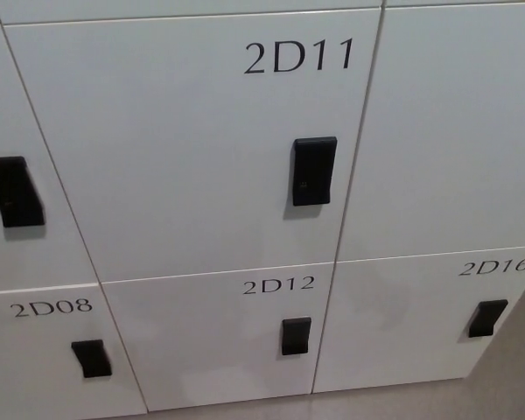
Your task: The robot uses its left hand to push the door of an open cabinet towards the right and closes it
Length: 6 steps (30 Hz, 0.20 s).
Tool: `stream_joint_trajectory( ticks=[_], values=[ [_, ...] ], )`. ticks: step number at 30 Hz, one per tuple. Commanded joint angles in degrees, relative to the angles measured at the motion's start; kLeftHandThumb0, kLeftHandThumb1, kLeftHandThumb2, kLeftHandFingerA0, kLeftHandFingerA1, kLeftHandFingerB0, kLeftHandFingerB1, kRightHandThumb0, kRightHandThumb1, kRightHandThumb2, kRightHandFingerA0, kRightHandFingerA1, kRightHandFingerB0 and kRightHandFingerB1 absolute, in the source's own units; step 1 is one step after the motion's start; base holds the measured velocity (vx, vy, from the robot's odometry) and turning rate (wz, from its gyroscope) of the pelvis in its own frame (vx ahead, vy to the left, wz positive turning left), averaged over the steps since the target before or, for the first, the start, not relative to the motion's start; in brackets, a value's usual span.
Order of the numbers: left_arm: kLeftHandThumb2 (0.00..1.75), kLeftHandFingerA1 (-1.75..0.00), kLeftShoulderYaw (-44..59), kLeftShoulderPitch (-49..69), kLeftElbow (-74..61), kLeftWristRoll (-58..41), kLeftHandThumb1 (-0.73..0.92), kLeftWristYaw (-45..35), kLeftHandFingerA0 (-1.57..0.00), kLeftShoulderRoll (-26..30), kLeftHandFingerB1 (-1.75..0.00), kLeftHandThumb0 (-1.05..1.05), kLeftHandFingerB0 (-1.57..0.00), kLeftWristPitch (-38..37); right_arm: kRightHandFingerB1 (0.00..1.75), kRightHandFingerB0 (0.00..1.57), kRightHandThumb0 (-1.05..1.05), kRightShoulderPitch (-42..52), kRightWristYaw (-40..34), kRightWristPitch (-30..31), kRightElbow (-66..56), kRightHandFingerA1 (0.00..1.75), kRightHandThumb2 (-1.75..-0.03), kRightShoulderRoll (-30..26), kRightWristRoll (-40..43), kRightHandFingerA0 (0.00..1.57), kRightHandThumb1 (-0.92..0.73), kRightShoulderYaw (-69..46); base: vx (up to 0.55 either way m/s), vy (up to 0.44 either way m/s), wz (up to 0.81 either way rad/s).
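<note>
Neither hand in view, so finger state impossible to tell. Door 2D11 (184, 149) flush and closed among white cabinet fronts, black handle (314, 171) near its right edge. Neighbouring doors cut off at frame edges.

Doors labelled 2D11 (299, 56), 2D12 (278, 284), 2D08 (51, 307), 2D16 (495, 265).

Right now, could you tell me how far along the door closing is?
It looks done: door 2D11 sits flush with its neighbours, as do 2D12, 2D08 and 2D16, with only thin seams between them. Nothing is in hand; neither robot hand shows in the head view. Nothing appears left to do, though the view cannot show whether the latch has caught.
</note>
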Motion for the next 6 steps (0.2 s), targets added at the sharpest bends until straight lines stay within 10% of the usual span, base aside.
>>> stream_joint_trajectory(
  ticks=[1,6],
  values=[
    [0.65,-0.36,0.43,-1.35,1.40,-1.21,0.81,-0.98,-0.50,-0.65,-0.34,-0.63,-0.40,0.65,0.47,0.24,-0.54,-0.97,0.41,-0.59,0.19,0.53,-0.97,-0.88,0.82,0.33,-0.67,-0.59,0.00,0.000,0.00],
    [0.66,-0.36,0.84,-1.27,1.48,-1.78,0.83,-1.67,-0.48,-0.58,-0.33,-0.65,-0.37,-0.06,0.48,0.26,-0.53,-0.81,0.18,-0.89,0.34,0.54,-0.97,-0.64,0.92,0.34,-0.67,-0.76,0.00,0.000,0.00]
  ],
)
